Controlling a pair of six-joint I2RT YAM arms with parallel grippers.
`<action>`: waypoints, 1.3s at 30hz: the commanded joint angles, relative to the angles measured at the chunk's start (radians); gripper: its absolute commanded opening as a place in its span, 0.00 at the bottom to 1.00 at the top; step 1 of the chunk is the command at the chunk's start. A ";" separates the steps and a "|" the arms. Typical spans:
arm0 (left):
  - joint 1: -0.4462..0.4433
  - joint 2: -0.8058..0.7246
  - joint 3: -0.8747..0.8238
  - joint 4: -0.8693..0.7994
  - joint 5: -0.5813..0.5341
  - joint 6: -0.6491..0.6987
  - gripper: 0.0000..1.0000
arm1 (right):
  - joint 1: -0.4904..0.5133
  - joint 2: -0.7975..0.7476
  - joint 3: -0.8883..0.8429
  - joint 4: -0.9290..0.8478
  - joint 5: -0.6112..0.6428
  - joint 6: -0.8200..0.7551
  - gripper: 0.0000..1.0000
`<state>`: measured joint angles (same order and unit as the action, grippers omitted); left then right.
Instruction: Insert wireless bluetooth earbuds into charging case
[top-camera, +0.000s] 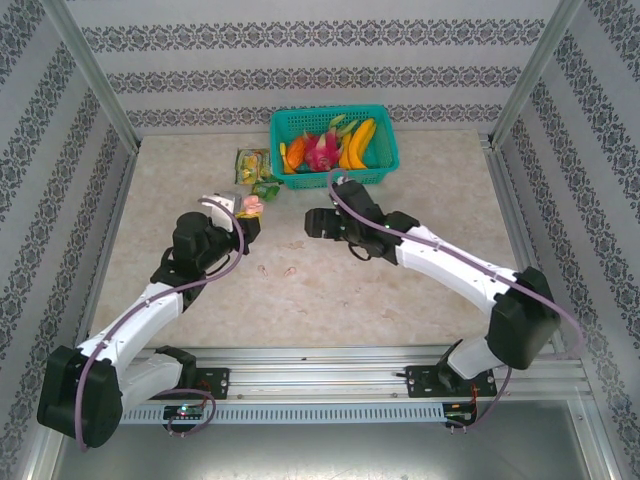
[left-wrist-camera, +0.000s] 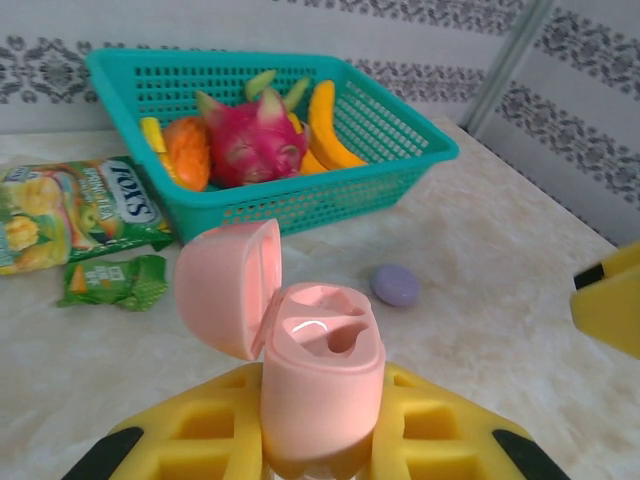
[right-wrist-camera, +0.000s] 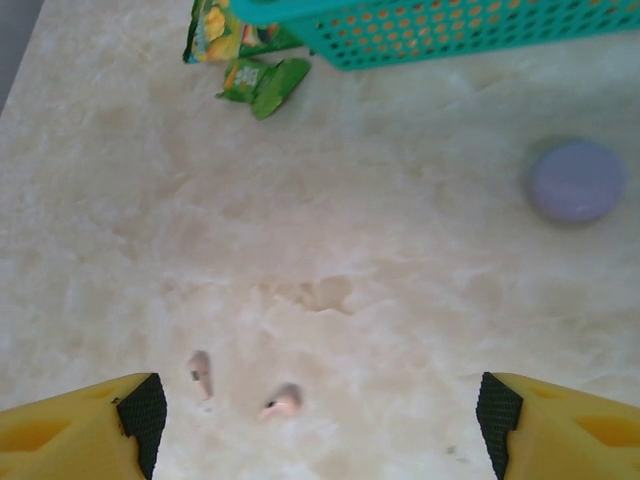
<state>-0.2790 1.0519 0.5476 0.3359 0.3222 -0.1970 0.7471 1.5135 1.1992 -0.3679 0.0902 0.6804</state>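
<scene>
- Left tool (top-camera: 245, 207) is clenched on the pink charging case (left-wrist-camera: 322, 385), squeezing its lower body from both sides. That holds the case up off the counter (top-camera: 420, 290).
- The case lid (left-wrist-camera: 228, 290) is flipped open to the left, and the moulded sockets inside face up toward the left wrist camera.
- Right tool (right-wrist-camera: 320, 435) is released, jaws spread wide with nothing between them, hanging over the middle of the counter.
- First earbud (right-wrist-camera: 200, 372) and second earbud (right-wrist-camera: 283, 402) both lie loose on the counter, near each other but not touching. In the right wrist view they sit just ahead of the finger (right-wrist-camera: 70, 435) at the lower left, much closer to it than to the other finger.
- In the top view the buds are in the open patch between the two arms, on the near side of both tools, with nothing crowding them.
- Purple case (right-wrist-camera: 577, 180) is closed and flat on the counter, well apart from the buds and near the basket's front wall.
- Teal basket (top-camera: 335, 145) full of fruit sits at the far edge of the counter. The green snack packets (top-camera: 253, 168) lie just left of it, the smaller one close to the left tool.
- There's loads of bare counter across the near half and the whole right side. Metal rails (top-camera: 350, 362) run along the near edge by the arm bases, and angled frame posts close off the sides.
</scene>
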 joint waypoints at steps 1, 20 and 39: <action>0.012 -0.016 -0.046 0.220 -0.078 -0.050 0.00 | 0.039 0.077 0.090 -0.101 0.042 0.169 0.81; 0.011 0.051 -0.153 0.609 -0.167 -0.026 0.00 | 0.118 0.370 0.262 -0.244 0.098 0.541 0.81; 0.012 0.019 -0.141 0.608 -0.276 -0.032 0.00 | 0.198 0.599 0.442 -0.414 0.057 0.781 0.66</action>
<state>-0.2790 1.0962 0.4019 0.8825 0.0669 -0.2184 0.9390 2.0800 1.6062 -0.7349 0.1558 1.4063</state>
